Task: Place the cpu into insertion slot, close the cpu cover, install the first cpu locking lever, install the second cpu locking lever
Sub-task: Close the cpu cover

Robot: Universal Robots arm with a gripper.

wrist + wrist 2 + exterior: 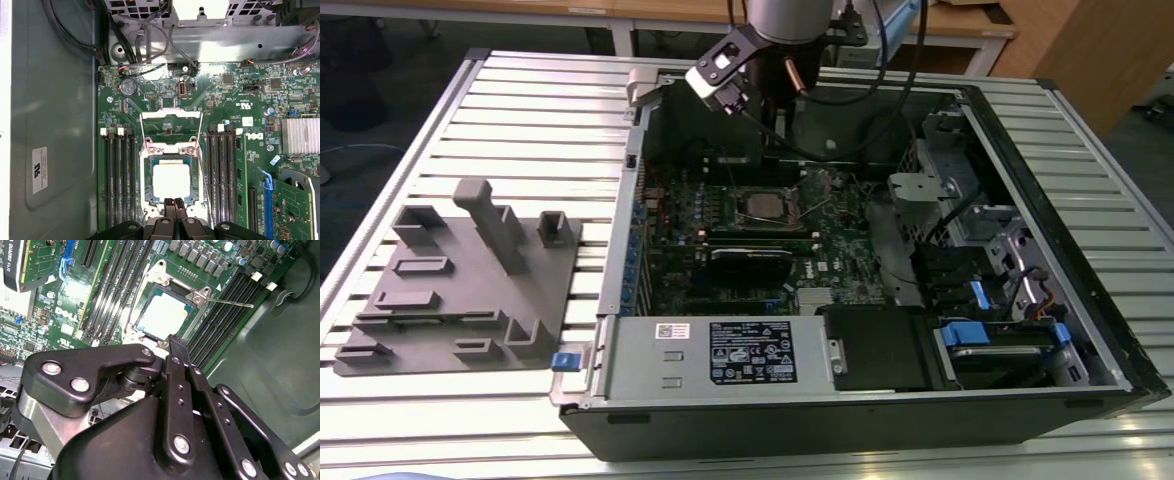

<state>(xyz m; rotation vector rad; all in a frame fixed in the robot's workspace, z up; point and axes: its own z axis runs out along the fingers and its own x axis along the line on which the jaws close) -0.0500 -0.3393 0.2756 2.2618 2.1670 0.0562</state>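
Silvery chip: the cpu (171, 181) lies flat and square inside the insertion slot (148, 183), just beyond the fingertips, its pale top fully exposed.
End effector: the end effector (174, 202) hangs low over the near edge of the socket with its two fingers pressed together and nothing between them; the second wrist view shows the same closed tip just short of the chip.
Cover: the cpu cover (171, 115) stands raised on the far side of the chip from the end effector, its window showing green board behind it, so the chip is not yet clamped.
Lever: one thin wire locking lever (230, 302) juts outward from a far corner of the socket; it looks unhooked, though I cannot tell its catch.
Flanks: black memory slots (117, 175) run along both sides of the socket on the green motherboard (220, 100).
Setting: the open computer case (1067, 250) lies on a slatted tabletop (520, 120), with a grey fixture (454, 280) well away from the arm.
Step in hand: by my judgement the chip is placed and the work now stands at closing the cover.
What that calls for: a gentle push on the frame's free edge, swinging it down about its hinge without nudging the chip or catching the loose lever.
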